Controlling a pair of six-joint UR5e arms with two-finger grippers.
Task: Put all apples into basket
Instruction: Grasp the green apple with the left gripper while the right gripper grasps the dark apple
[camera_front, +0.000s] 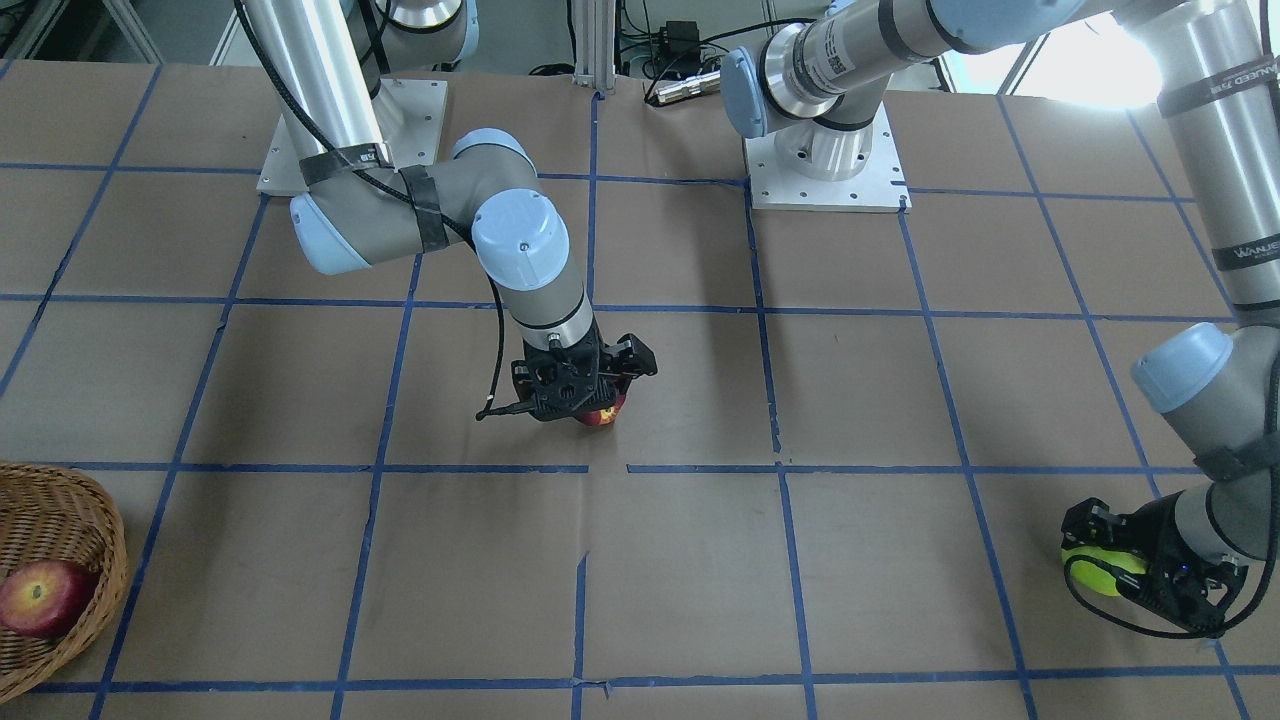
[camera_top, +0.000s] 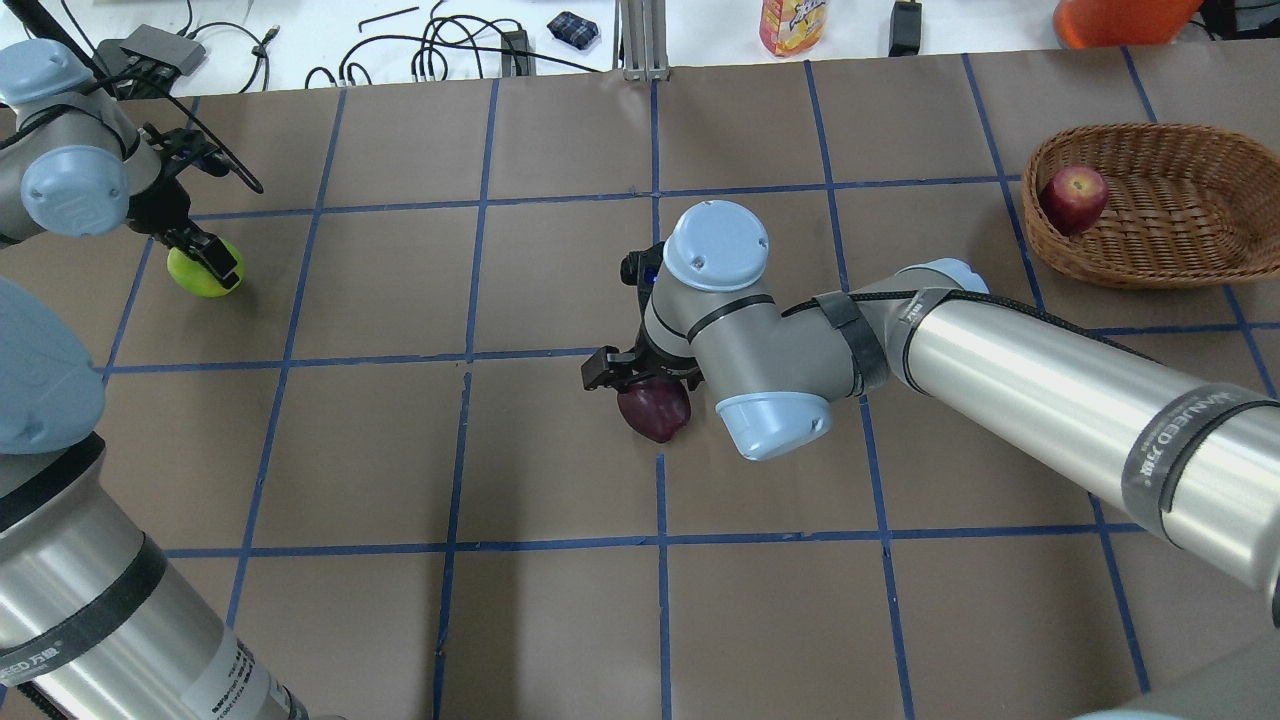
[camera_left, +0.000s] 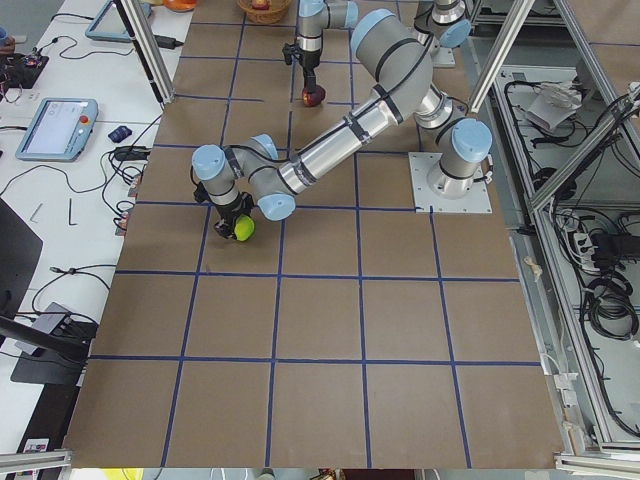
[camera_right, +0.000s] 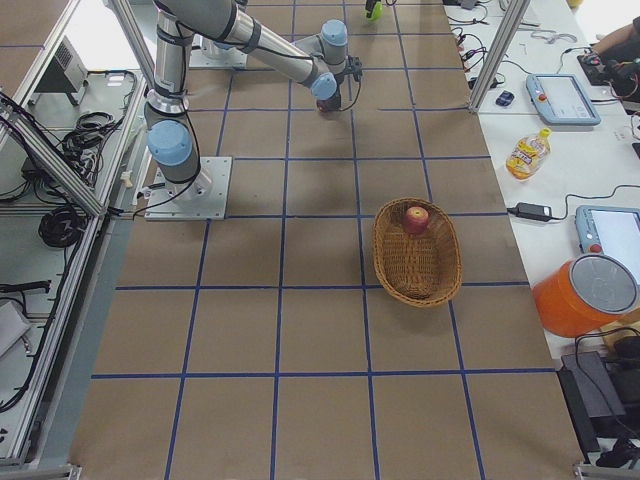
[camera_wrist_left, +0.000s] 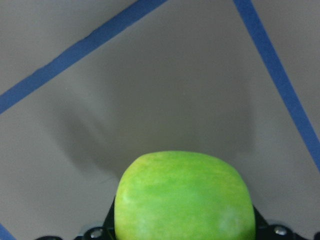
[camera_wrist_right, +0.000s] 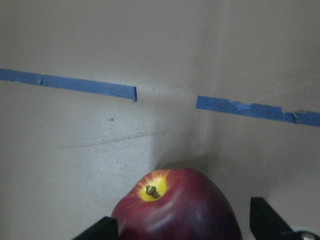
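Right fingers (camera_wrist_right: 267, 222) straddle the maroon apple (camera_wrist_right: 177, 207) at the middle of the bench (camera_top: 400, 450), spread, with a gap showing on one side; uneven closing could nudge it rolling. Left fingers (camera_top: 212, 260) pressed against both flanks of the green apple (camera_wrist_left: 182, 197); round skin, may slip during a long carry. Basket (camera_top: 1180, 265) well apart from it, red apple (camera_top: 1073, 199) already inside; a high release could bounce out.

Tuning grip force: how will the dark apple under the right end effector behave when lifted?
Round and glossy, the dark apple may roll or slip if pinched off-centre. It looks firm, so should keep shape, though hard squeezing might bruise it. The right end effector flanks both sides, which should help.
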